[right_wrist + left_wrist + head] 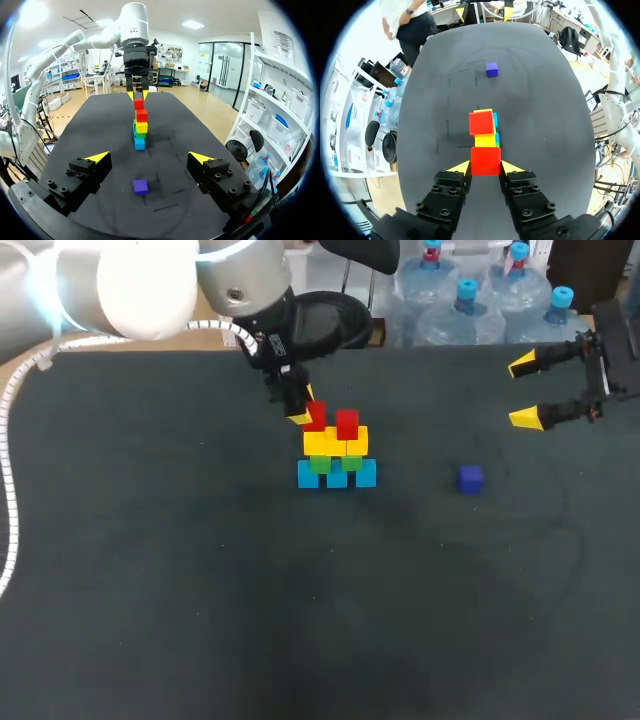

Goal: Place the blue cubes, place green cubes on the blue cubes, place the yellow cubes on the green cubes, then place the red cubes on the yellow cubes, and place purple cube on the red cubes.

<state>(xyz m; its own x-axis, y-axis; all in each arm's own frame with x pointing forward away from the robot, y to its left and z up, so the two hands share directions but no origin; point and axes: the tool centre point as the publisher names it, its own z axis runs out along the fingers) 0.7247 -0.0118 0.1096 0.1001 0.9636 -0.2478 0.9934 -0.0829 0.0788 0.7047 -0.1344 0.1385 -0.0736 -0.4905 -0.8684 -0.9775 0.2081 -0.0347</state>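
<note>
At the head frame's centre the left gripper (485,169) grips a red cube (485,160) at the stack's (335,455) left edge, where an off-centre release could tumble it off the yellow cubes (335,441), while the right gripper (523,392) hangs open at upper right.

Dark table (200,590), blue cubes (337,475), purple cube (471,479) apart

The stack (336,452) stands near the tabletop's (200,590) middle, toward its far side. The left jaws clasp the top-left cube (315,417) from two sides. The lone cube (471,479) lies right of the stack, apart. The right jaws hang farther right, behind it.
</note>
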